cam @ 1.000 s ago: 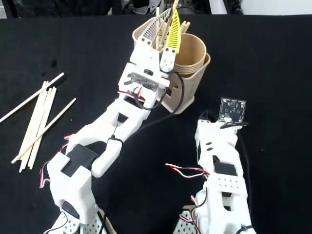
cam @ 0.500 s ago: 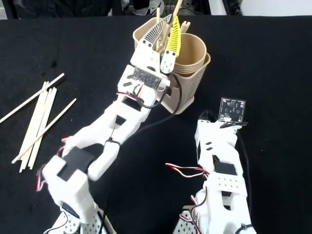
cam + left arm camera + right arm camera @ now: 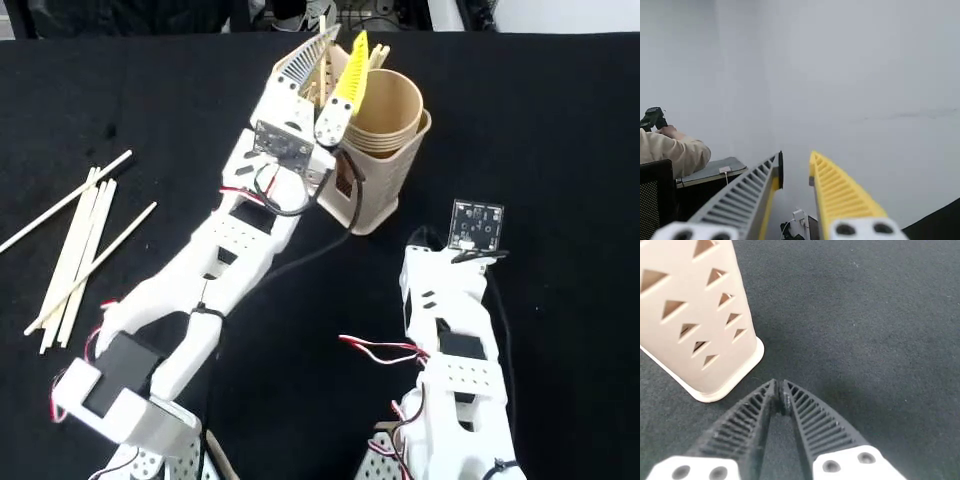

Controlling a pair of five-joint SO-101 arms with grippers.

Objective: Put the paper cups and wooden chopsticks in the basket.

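Note:
A tan basket (image 3: 385, 185) with triangle cut-outs stands at the table's far middle. Stacked paper cups (image 3: 392, 100) sit inside it, and wooden chopsticks (image 3: 378, 56) stick up beside them. Several loose chopsticks (image 3: 75, 250) lie on the black cloth at the left. My left gripper (image 3: 348, 34) is raised over the basket's left rim. In the left wrist view it (image 3: 796, 160) points up at a pale wall, open, with nothing between its grey and yellow fingers. My right gripper (image 3: 777, 392) is shut and empty, low over the cloth just short of the basket's base (image 3: 700, 320).
The right arm (image 3: 450, 310) lies along the table's near right with its camera board (image 3: 477, 225) beside the basket. Black cloth (image 3: 560, 150) covers the table. A person's sleeve (image 3: 670, 150) shows in the room behind.
The left arm has begun to draw back and opened its gripper a little over the basket. The right arm has kept still.

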